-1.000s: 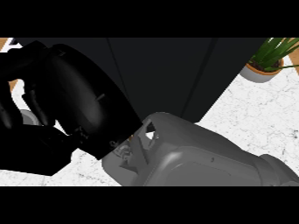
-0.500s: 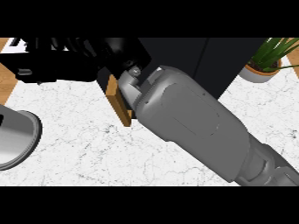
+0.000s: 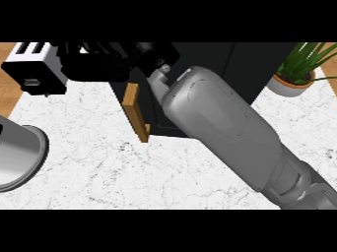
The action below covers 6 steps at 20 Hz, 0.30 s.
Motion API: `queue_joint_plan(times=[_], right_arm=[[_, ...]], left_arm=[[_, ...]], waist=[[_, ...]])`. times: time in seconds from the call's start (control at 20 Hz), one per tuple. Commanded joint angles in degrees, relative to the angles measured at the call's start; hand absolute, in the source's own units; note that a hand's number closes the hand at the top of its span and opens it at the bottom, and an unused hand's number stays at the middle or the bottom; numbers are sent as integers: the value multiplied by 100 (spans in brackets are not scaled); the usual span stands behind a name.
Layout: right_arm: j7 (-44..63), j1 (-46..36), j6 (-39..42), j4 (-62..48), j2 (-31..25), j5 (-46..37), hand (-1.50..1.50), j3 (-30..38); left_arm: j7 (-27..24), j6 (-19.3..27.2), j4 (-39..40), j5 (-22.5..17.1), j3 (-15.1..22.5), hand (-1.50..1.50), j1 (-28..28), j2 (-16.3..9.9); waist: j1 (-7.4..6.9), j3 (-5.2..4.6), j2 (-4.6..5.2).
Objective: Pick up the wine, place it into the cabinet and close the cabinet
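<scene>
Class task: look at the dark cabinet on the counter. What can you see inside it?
The cabinet's dark door is shut, so its inside cannot be seen. The right hand and its forearm cover part of the door beside its wooden handle. No wine is visible; whether it is inside cannot be told.

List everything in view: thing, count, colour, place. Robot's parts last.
Cabinet: one, black, top centre on the counter.
Cabinet door: one, black, shut, with a wood-brown handle at its left.
Toaster: one, white with black slots, top left.
Plant: one, green leaves in a pale pot, top right.
Pot: one, grey metal, left edge, partly cut off.
Counter: one, white marble, across the view.
Wine: not visible.
Right forearm: one, grey, running from lower right up to the cabinet.
Right hand: one, black, top left of the cabinet beside the toaster; finger pose unclear.
Left hand: black fingers at the far left edge, over the pot.
</scene>
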<state>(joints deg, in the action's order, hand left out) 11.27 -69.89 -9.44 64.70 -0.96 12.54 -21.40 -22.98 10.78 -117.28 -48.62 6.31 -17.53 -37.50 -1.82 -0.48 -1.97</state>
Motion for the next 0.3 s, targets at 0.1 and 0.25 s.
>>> queue_joint_plan(times=[0.1,0.25], right_arm=[[-191,101,-23,-885,-518,-268,150,323],[-399,99,167,-1004,-691,-229,150,452]], left_arm=[[54,75,-74,105,110,-150,-1,108],[34,45,-268,155,103,-150,-158,88]], waist=[[44,43,246],[-61,44,251]])
